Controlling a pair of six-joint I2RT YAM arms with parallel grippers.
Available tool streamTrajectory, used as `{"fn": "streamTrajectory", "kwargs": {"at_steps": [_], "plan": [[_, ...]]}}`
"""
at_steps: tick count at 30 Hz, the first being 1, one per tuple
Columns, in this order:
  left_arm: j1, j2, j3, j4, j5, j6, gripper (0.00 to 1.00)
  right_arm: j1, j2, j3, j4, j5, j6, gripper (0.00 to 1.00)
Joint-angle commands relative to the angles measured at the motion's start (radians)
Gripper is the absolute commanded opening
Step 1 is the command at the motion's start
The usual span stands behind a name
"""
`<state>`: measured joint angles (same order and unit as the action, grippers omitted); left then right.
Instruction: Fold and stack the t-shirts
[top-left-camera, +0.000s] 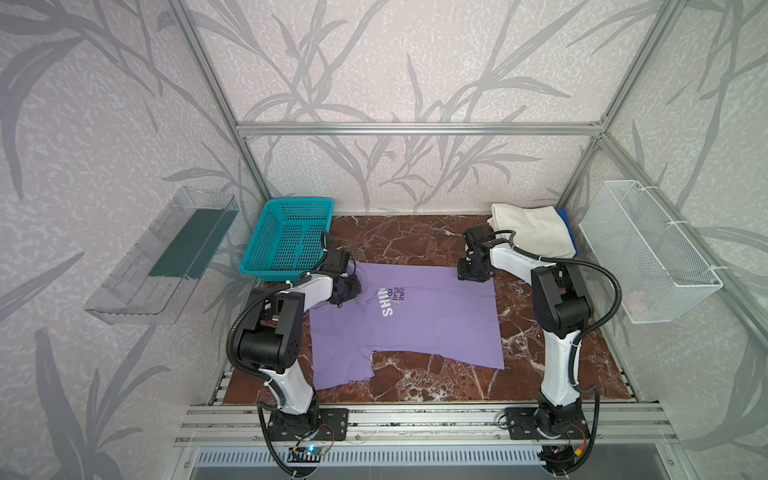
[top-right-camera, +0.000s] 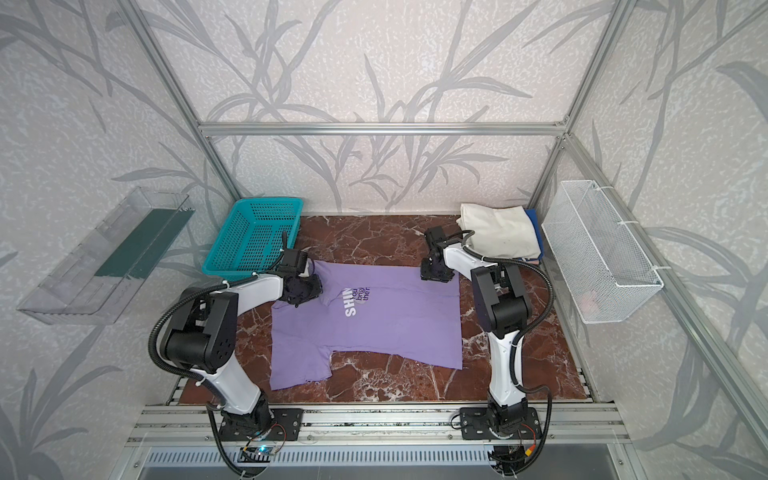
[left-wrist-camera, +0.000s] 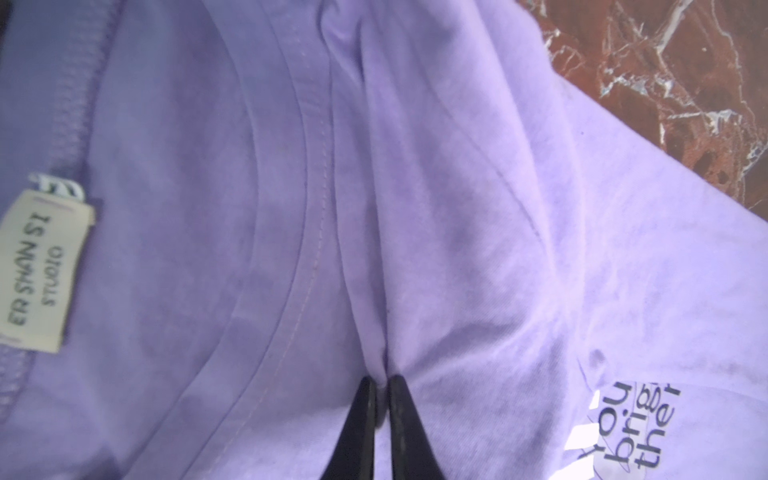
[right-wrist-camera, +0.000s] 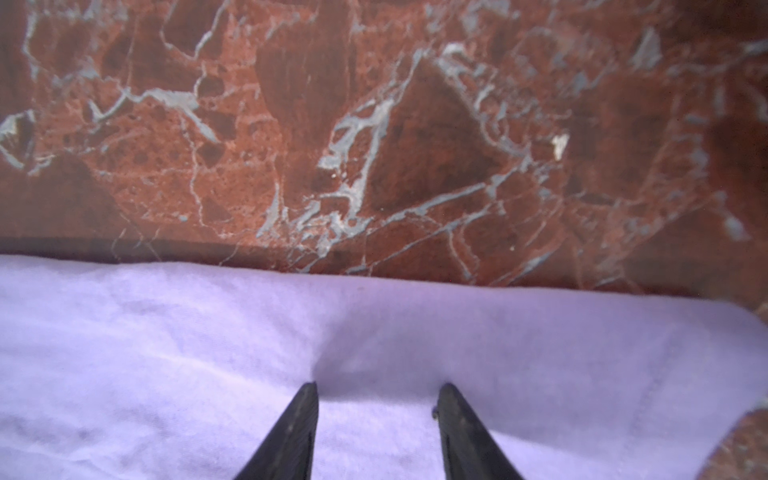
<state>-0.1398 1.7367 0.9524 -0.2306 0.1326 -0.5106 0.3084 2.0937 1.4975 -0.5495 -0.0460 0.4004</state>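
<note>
pinching a fold of the purple t-shirt (top-left-camera: 415, 328), left gripper (left-wrist-camera: 383, 384), right gripper (right-wrist-camera: 378, 390) spread over its far edge

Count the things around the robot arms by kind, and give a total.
Cloth items: 3 (lavender t-shirt, cream folded shirt, blue cloth edge beneath it)
Baskets: 2 (teal plastic basket, white wire basket)
Clear plastic tray: 1
Total: 6

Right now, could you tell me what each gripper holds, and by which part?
The left gripper pinches the lavender t-shirt by a fold beside its collar. The right gripper stands open over the shirt's far edge, holding nothing.
</note>
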Motion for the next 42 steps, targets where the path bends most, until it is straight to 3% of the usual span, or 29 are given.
{"fn": "streamTrajectory", "kwargs": {"at_steps": [1, 6, 15, 28, 31, 42], "plan": [[0.009, -0.05, -0.021, -0.007, -0.027, -0.006, 0.11, -0.007, 0.041, 0.013, -0.023, -0.02, 0.015, 0.47], [0.014, -0.059, -0.039, -0.006, -0.046, -0.004, 0.2, -0.009, 0.046, 0.012, -0.015, -0.036, 0.023, 0.47], [0.019, -0.025, -0.039, 0.024, 0.008, -0.017, 0.2, -0.01, 0.042, 0.012, -0.015, -0.051, 0.027, 0.46], [0.019, 0.009, -0.024, 0.039, 0.052, -0.008, 0.09, -0.011, 0.05, 0.014, -0.015, -0.049, 0.032, 0.45], [0.024, 0.006, -0.027, 0.038, 0.055, -0.012, 0.02, -0.012, 0.051, 0.015, -0.017, -0.047, 0.031, 0.45], [0.034, -0.117, -0.077, -0.04, -0.012, -0.008, 0.01, -0.025, 0.05, 0.016, -0.019, -0.045, 0.032, 0.44]]}}
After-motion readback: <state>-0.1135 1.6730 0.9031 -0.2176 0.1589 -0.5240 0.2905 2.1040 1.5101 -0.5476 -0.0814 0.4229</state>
